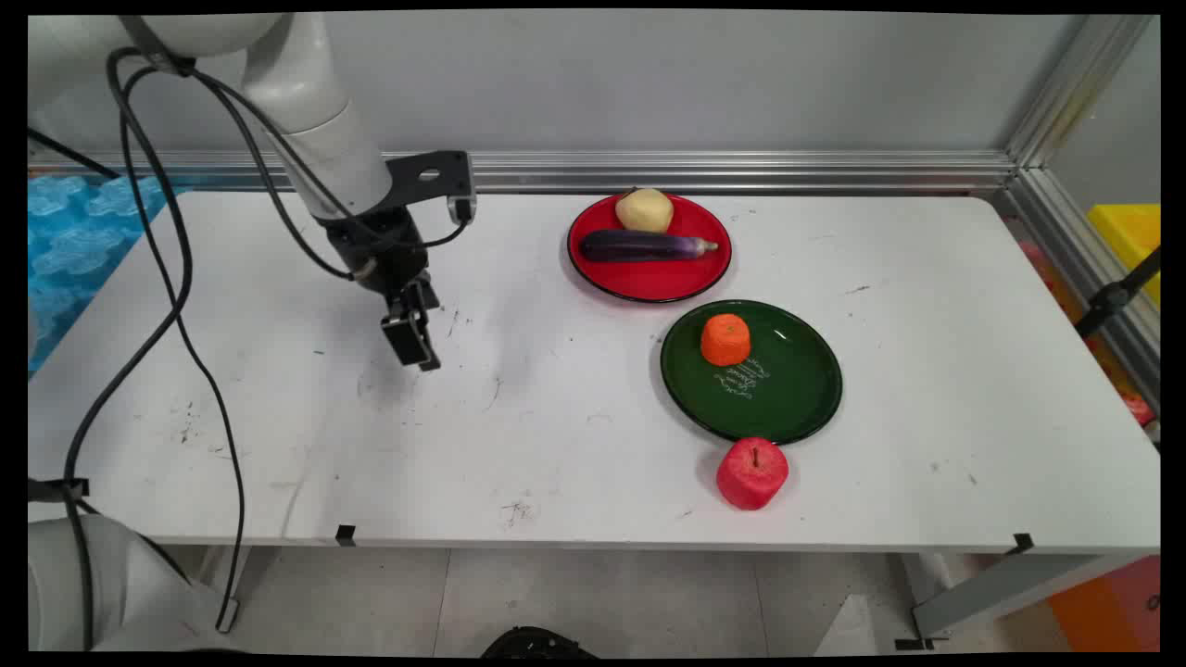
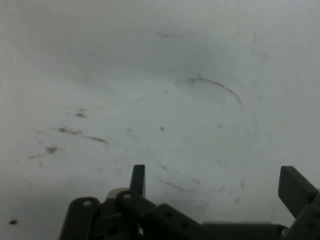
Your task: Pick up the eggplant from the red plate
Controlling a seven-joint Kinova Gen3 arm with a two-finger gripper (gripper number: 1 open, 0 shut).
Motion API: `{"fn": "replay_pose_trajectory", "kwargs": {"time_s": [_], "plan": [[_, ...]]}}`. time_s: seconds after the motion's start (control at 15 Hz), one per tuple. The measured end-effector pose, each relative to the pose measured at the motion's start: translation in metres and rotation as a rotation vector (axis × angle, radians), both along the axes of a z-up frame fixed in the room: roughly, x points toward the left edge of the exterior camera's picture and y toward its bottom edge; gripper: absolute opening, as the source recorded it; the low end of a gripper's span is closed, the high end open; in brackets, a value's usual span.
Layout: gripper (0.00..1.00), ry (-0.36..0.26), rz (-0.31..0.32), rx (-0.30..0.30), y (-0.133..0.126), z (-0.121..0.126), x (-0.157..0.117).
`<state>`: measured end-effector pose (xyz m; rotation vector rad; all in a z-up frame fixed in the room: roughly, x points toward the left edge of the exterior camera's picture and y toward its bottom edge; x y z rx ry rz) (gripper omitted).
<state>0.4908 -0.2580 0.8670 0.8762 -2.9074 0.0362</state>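
The gripper [image 1: 412, 347] hangs low over the white table [image 1: 519, 435], its fingers spread apart with nothing between them; in the hand view only scuffed tabletop shows beyond the fingertips [image 2: 138, 180]. Nothing sits close to it. Off to its right, well apart, lies the green plate [image 1: 788, 389] with an orange carrot piece [image 1: 725, 339] standing on it, and a red apple [image 1: 751, 473] rests on the table just beside that plate's near rim. Less far right and toward the wall sits the red plate [image 1: 649, 278], carrying a purple eggplant [image 1: 647, 245] lying crosswise and a pale potato [image 1: 644, 209] just behind it.
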Motion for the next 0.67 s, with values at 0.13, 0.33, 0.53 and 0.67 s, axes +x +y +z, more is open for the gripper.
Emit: {"fn": "replay_pose_trajectory", "kwargs": {"time_s": [0.13, 0.33, 0.53, 0.67], "plan": [[1.00, 0.007, 0.017, -0.024, -0.010, 0.000, -0.001], [1.00, 0.023, 0.029, -0.072, -0.032, -0.001, -0.005], [1.00, 0.043, 0.031, -0.124, -0.059, -0.001, -0.012], [1.00, 0.059, 0.028, -0.160, -0.078, -0.002, -0.018]]}}
